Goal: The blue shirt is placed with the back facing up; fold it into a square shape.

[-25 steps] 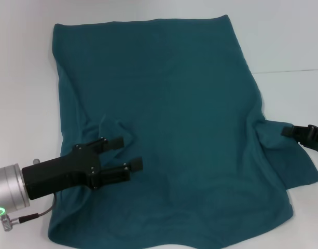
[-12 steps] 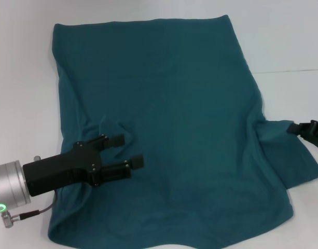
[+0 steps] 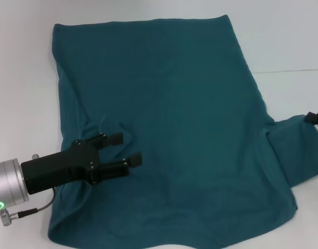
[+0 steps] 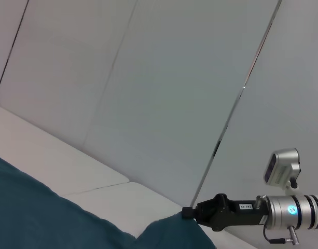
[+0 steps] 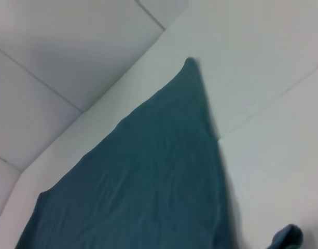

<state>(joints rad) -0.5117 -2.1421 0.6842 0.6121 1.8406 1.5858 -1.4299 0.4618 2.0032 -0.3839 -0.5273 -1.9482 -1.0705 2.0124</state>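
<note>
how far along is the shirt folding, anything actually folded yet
Barely started. The blue shirt lies spread flat on the table, with no fold in the body visible. In hand: the right gripper is at the tip of the right sleeve, stretched outward, while the left gripper hovers open over the bunched left sleeve area. Left to do: essentially every fold needed to make the square.

A bare lab or test booth: a plain white table point(image 3: 283, 41) with a seam, enclosed by blank white wall panels point(image 4: 164, 78).
</note>
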